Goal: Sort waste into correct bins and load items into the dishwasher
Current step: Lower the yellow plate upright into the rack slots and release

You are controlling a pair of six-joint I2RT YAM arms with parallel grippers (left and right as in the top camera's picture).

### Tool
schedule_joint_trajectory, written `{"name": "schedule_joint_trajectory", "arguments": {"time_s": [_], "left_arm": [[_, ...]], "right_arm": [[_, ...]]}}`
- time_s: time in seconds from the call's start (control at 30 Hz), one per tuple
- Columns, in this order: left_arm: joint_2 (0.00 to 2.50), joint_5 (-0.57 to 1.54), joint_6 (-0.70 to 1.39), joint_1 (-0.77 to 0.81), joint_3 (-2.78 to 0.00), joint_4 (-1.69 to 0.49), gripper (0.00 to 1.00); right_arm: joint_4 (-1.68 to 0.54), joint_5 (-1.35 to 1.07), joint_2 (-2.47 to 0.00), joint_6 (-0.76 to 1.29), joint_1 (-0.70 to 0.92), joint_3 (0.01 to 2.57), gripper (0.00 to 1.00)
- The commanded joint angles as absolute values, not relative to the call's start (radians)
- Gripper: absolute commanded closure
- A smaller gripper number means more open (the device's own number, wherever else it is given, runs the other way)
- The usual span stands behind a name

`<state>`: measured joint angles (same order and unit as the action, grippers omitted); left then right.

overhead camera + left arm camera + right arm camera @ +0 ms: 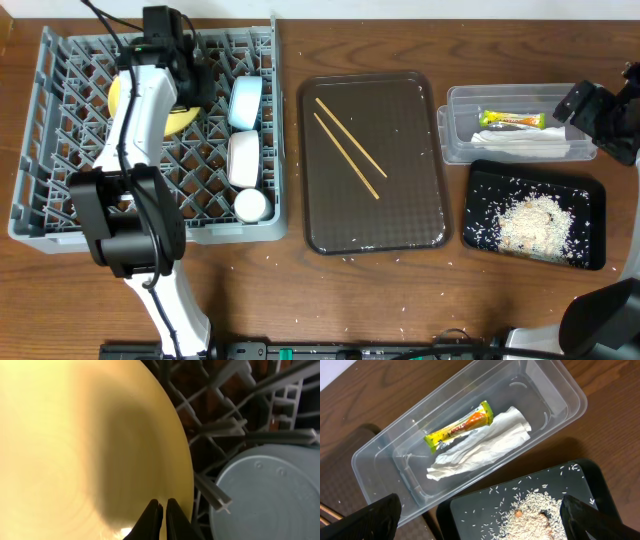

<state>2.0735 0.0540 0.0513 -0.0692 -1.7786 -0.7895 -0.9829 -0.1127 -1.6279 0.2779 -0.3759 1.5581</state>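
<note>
left claw (161, 521) clamped on yellow plate (75, 450) | right claw (480, 517) apart by clear tub (375, 457)

Your left claw (164, 504) boxed in by the yellow plate (65, 435) and rack pegs (212, 491), blue bowl (270, 500) close on the right, brown tray (400, 210) open around the chopsticks (350, 138).

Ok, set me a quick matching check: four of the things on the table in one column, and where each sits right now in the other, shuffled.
Things:
1. foil sachet
2. rice pile
3. chopsticks
4. yellow plate

Places:
a. on the brown serving tray
b. in the grey dish rack
c. in the clear tub
d. on the black tray

Pairs: 1-c, 2-d, 3-a, 4-b.
</note>
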Motion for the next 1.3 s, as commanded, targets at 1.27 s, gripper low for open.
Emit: {"name": "schedule_joint_trajectory", "arguments": {"time_s": [1.27], "left_arm": [[1.947, -0.098, 0.055, 0.027, -1.629, -0.721, 0.92]], "right_arm": [[-0.984, -0.113, -1.631, 0.284, -0.379, 1.556, 0.01]]}}
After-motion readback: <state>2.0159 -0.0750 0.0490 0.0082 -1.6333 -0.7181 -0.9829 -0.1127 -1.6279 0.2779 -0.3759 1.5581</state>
